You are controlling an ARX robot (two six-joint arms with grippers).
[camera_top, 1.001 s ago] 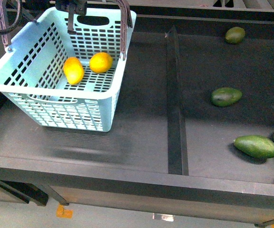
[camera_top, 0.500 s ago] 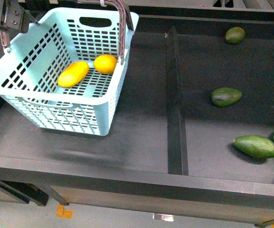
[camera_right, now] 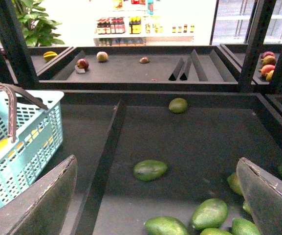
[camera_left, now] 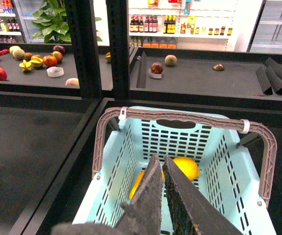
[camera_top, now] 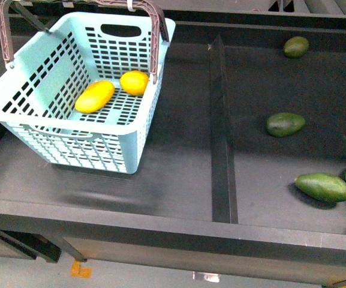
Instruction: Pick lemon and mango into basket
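Observation:
The pale turquoise basket (camera_top: 134,135) stands at the far left of the dark shelf, its brown handles up. Inside it the long yellow-orange mango (camera_top: 95,96) lies flat beside the rounder lemon (camera_top: 135,82). Neither gripper shows in the front view. In the left wrist view my left gripper (camera_left: 159,159) is shut on nothing, above the basket (camera_left: 233,171); the lemon (camera_left: 184,167) and part of the mango (camera_left: 137,183) show past its fingers. My right gripper (camera_right: 156,161) is open and empty over the right compartment, with the basket (camera_right: 31,142) off to one side.
A raised black divider (camera_top: 220,132) splits the shelf. To its right lie several dark green oblong fruits (camera_top: 285,124), some clustered at the right edge (camera_top: 322,186). A black front rim (camera_top: 173,231) borders the shelf. Further shelves with other fruit (camera_left: 156,67) stand behind.
My left gripper, over the basket's far end a second ago, has pulled out of the front view. The mango has dropped flat beside the lemon and the basket shifted slightly.

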